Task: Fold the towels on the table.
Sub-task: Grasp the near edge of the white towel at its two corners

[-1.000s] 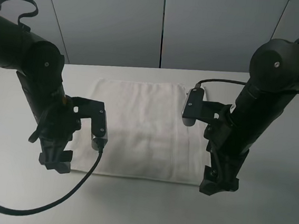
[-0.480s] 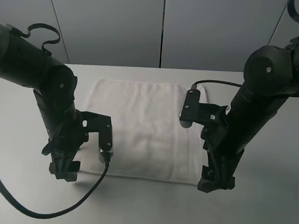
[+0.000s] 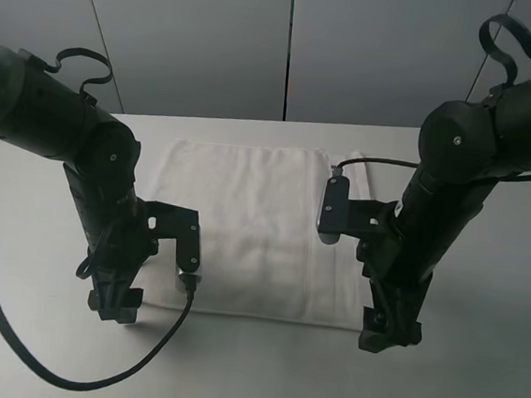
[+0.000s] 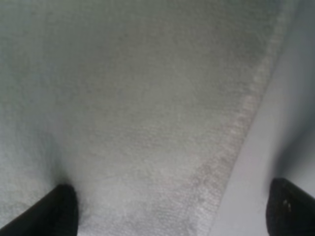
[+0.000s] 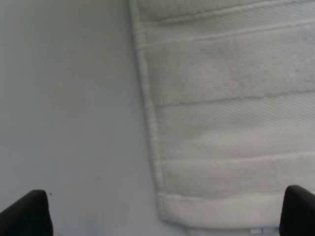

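Left end effector (image 3: 114,303), right end effector (image 3: 387,335) straddle towel's (image 3: 244,225) near corners.

You're getting soft, even light from above in the high view: the table (image 3: 473,388) reads dull grey-white, with faint, diffuse shadows. Your left wrist picture is dim and blurry, the towel (image 4: 138,98) weave smeared and the corners darkening. The right wrist picture is brighter, its towel ribs fairly sharp.
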